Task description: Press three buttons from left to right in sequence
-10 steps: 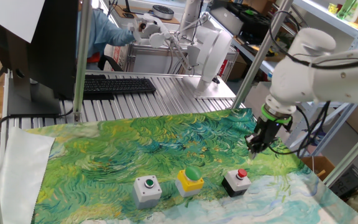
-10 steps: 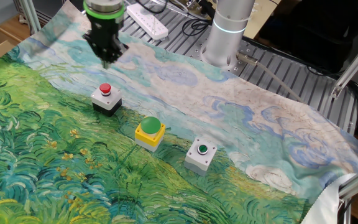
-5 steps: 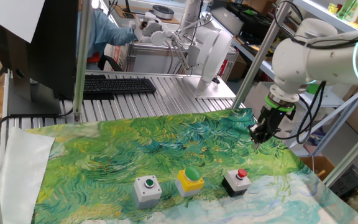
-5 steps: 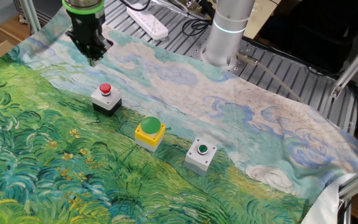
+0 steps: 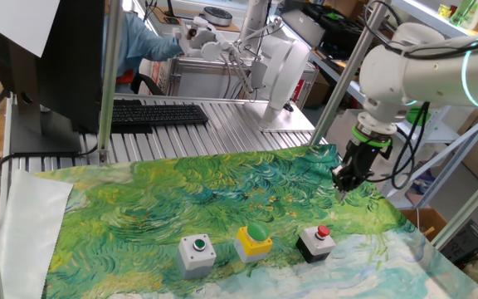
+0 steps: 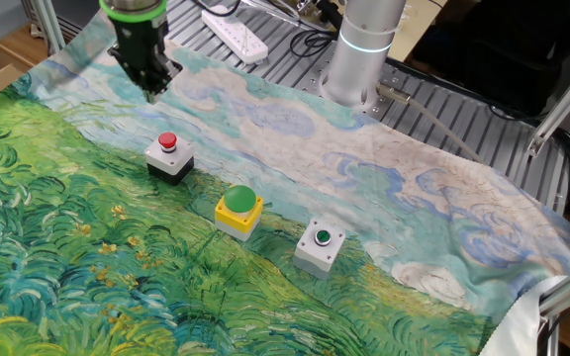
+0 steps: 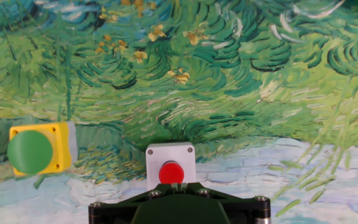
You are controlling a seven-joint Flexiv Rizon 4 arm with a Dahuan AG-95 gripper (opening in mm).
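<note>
Fingers clenched, empty, hang at right of frame above red button; no writing is legible.

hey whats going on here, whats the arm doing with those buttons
A single robot arm hangs its pincer shut and pointing down over the painted cloth, touching nothing. Three button boxes sit in a row: the grey box, the yellow box with a green dome, and the black box with a red button. The pincer is up beyond the black box, clear of all three.
</note>
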